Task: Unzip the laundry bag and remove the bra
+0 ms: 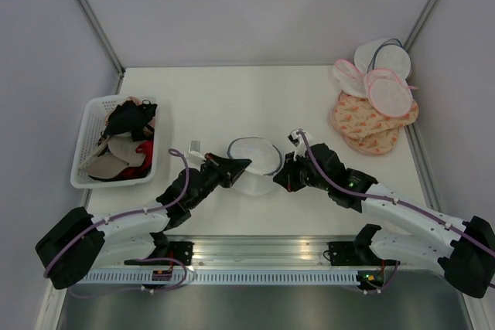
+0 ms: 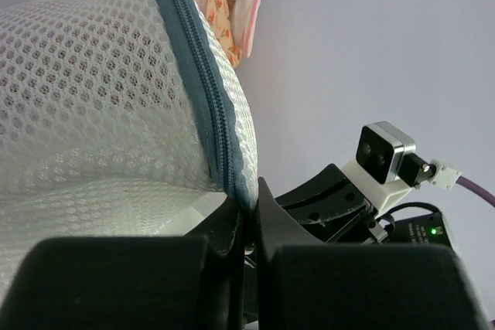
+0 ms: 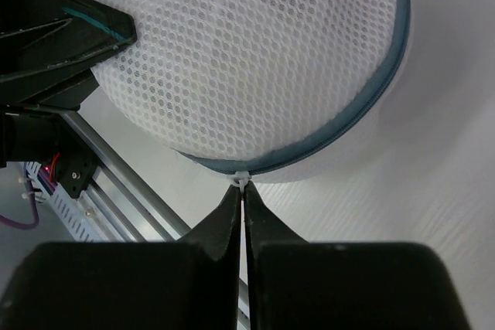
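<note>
Near the middle of the tabletop, the laundry bag (image 1: 254, 158) sits between the two arms, raised a little off the surface as far as the wrist views show. The left gripper (image 2: 247, 212) is closed tight on the bag's zipper rim (image 2: 207, 90), most likely to anchor the bag so it cannot turn or slide when the zipper is drawn. On the opposite side, the right gripper (image 3: 243, 191) has its fingers pressed together on the small white pull tab (image 3: 242, 181), ready to run it along the rim. The zipper looks fully shut, so the opening step seems only just set up.

The bag is a round dome of white honeycomb mesh, soft and see-through, ringed by a grey-blue woven zipper band. Its contents do not show clearly through the mesh. A white slatted basket (image 1: 83, 144) of mixed clothing stands by the left edge, and a pile of round bags (image 1: 379, 102) lies in the far right corner.
</note>
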Robot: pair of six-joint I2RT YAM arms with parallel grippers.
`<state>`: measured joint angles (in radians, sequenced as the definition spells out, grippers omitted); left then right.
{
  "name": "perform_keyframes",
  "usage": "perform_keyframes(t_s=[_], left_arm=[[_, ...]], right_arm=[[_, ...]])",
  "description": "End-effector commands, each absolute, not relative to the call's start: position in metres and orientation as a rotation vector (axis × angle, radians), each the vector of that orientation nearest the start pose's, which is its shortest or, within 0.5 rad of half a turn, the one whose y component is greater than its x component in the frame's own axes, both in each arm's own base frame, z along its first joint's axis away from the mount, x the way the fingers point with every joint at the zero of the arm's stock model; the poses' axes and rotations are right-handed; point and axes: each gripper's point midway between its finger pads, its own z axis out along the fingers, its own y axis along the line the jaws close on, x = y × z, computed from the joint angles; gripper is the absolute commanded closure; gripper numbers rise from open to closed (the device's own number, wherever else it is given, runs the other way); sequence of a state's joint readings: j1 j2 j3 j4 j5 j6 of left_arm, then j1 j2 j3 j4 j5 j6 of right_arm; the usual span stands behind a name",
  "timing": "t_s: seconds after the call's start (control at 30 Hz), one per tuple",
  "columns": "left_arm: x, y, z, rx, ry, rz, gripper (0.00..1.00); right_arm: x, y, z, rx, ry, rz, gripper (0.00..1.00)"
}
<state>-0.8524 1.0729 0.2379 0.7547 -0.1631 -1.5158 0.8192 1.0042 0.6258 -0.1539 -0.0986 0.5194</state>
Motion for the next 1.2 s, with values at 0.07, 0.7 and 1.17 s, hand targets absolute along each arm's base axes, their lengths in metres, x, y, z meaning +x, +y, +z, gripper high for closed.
perform_keyframes(t_s=[0.07, 0.7, 1.17], left_arm=[[0.221, -0.269, 0.183, -0.594, 1.811, -1.557, 0.98], [0.193, -0.292, 0.208, 0.707, 1.948, -1.667, 0.98], [0.286, -0.263, 0.184, 0.068, 2.115, -1.207, 0.07]], right_arm=[[0.191, 0.247, 0.142, -0.402, 2.267, 0.776, 0.99], [0.229, 0.164, 0.124, -0.178, 2.325, 0.127, 1.0], [0.224, 0.187, 0.137, -0.2, 2.306, 0.303, 1.0]])
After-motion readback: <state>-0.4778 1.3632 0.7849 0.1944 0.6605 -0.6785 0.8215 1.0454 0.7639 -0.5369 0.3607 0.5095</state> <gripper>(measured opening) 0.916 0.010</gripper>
